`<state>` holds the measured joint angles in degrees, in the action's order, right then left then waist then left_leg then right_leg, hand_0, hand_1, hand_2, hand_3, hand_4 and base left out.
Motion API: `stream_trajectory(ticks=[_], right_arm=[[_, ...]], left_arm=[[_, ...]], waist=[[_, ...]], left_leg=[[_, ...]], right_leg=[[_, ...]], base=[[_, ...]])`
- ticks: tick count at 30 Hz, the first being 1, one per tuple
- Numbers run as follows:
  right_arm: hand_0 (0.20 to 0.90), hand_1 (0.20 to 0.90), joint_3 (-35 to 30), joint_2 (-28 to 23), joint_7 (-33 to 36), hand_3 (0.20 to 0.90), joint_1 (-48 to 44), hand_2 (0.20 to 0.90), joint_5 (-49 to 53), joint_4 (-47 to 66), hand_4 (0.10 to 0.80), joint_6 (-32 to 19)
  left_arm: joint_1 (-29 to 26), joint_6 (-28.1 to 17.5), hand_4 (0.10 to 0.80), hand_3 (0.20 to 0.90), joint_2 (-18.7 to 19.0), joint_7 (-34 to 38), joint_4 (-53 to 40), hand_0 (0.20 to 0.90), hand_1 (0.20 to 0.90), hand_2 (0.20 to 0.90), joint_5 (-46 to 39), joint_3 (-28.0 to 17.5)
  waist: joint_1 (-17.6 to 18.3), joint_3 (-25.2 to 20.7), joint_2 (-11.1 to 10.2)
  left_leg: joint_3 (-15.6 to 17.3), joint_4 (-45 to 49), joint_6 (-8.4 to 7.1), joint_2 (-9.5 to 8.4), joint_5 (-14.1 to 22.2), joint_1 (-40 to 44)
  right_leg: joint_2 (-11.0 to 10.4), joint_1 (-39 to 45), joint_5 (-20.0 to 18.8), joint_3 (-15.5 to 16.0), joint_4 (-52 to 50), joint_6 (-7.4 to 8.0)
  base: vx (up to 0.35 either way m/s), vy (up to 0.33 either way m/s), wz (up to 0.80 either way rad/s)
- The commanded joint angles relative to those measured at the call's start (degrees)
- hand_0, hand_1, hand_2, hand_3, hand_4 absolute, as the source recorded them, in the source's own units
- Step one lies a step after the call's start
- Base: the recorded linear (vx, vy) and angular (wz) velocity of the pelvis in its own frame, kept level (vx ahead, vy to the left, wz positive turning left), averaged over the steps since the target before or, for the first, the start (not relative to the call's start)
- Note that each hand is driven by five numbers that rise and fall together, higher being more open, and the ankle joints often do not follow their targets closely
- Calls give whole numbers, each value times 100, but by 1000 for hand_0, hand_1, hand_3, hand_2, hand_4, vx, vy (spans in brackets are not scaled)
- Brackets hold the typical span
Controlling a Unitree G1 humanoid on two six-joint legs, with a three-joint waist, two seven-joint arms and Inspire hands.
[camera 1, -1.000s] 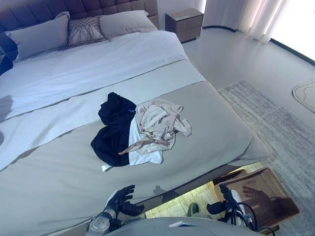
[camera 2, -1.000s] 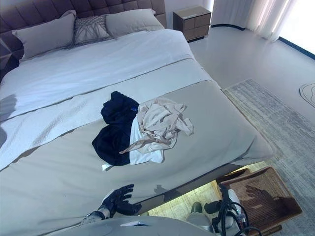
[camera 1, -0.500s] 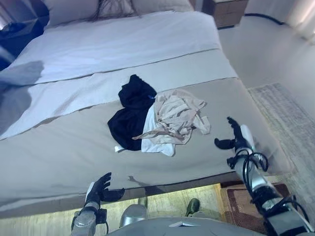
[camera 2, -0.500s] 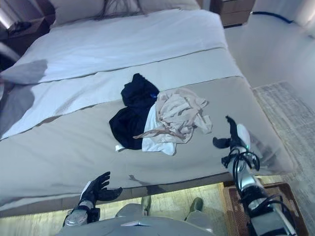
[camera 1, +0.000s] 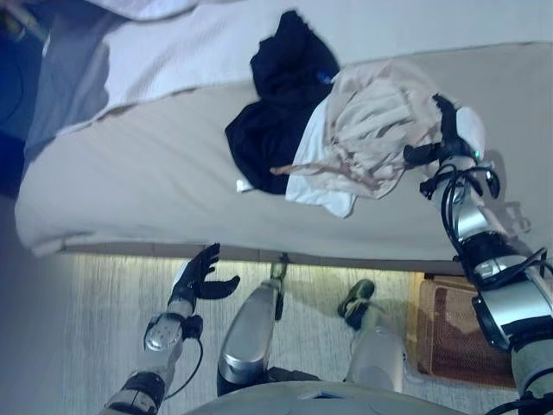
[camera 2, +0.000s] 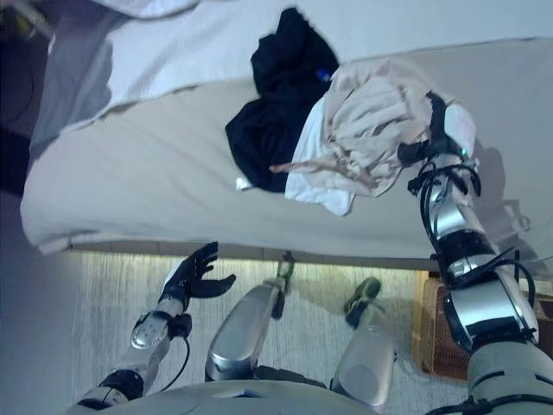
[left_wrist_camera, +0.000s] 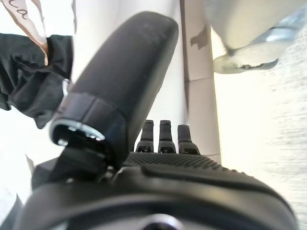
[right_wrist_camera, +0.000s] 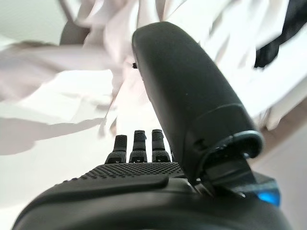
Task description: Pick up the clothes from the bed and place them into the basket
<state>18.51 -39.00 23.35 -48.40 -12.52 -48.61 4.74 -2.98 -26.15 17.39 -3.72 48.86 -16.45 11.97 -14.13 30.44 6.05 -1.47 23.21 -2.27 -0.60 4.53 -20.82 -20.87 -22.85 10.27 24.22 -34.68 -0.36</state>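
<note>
Left hand (camera 1: 200,277) hangs low off the bed's near edge over the rug (camera 1: 104,328), fingers spread, holding nothing. Basket (camera 1: 449,333) sits on the floor at the robot's right, by the bed foot. Right hand (camera 1: 449,130) is up over the bed (camera 1: 130,190), fingers straight and apart, at the right edge of the beige garment (camera 1: 380,130). Clothes pile lies mid-bed: beige and white pieces overlapping a dark garment (camera 1: 276,112) on its left, nothing gripped

Crumpled beige-white clothes (camera 1: 367,143) overlapping dark garment (camera 1: 276,112) on bed (camera 1: 130,190); basket (camera 1: 454,333) on floor.
</note>
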Motion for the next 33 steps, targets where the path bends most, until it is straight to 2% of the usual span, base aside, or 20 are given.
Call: stream_trajectory(ticks=[1,6,11,17,18,19,27,33], right_arm=[[900,900,334,-489,125,900,-617,900,-390,66,800,117],[900,900,623,-673,-31,900,-1249,900,-380,-291,800,408],[900,900,862,-894,-287,900,-1708,900,-390,-558,800,657],[900,900,1357,-1217,-561,900,-2368,900,-752,-938,800,807],[573,573,1424,-1260,-573,518,-2429,573,-693,-975,418,793],[300,300,1463,-1292,-557,200,-2468,300,-622,-994,100,780],[300,300,1481,-1563,-553,200,-2415,300,-394,-774,100,557],[300,300,1304,-1722,-486,200,-2244,300,-264,-616,100,467]], left_arm=[[471,-341,800,900,447,100,-493,900,900,900,-361,162],[549,-425,800,900,559,141,-563,900,900,900,-518,214],[688,-522,800,900,682,43,-911,900,900,900,-804,165],[802,-545,800,900,834,32,-1345,900,900,900,-1130,216],[828,-558,800,900,848,33,-1374,900,900,900,-1143,216],[845,-562,800,900,861,33,-1394,900,900,900,-1147,215],[953,-609,800,900,931,87,-1415,900,900,900,-1038,123],[963,-627,800,900,1037,82,-1562,900,900,900,-1103,139]], waist=[[-83,-215,26],[-194,-65,111],[-271,-65,231],[-356,-65,340],[-371,-65,341],[-376,-65,339],[-332,-65,229],[-248,-65,200]], left_leg=[[339,545,203,-77,361,-533],[394,1286,335,-139,569,-1287],[424,1995,446,-115,743,-2107],[392,2388,492,-85,702,-2891],[381,2415,496,-89,690,-2985],[373,2438,496,-91,684,-3057],[353,2411,450,-48,614,-3220],[443,2189,368,6,571,-2888]], right_leg=[[324,-160,712,-268,-918,-129],[268,-872,866,-306,-1607,-220],[230,-1726,1001,-444,-2232,-288],[235,-2523,1008,-560,-2615,-314],[239,-2610,998,-559,-2632,-318],[244,-2678,986,-557,-2641,-318],[349,-2791,830,-492,-2489,-288],[367,-2466,701,-447,-2206,-209]], base=[[-34,24,6],[-16,13,7],[-5,11,5],[-1,0,6],[-21,-25,7],[-17,-28,3],[-9,-22,-3],[-10,-3,-3]])
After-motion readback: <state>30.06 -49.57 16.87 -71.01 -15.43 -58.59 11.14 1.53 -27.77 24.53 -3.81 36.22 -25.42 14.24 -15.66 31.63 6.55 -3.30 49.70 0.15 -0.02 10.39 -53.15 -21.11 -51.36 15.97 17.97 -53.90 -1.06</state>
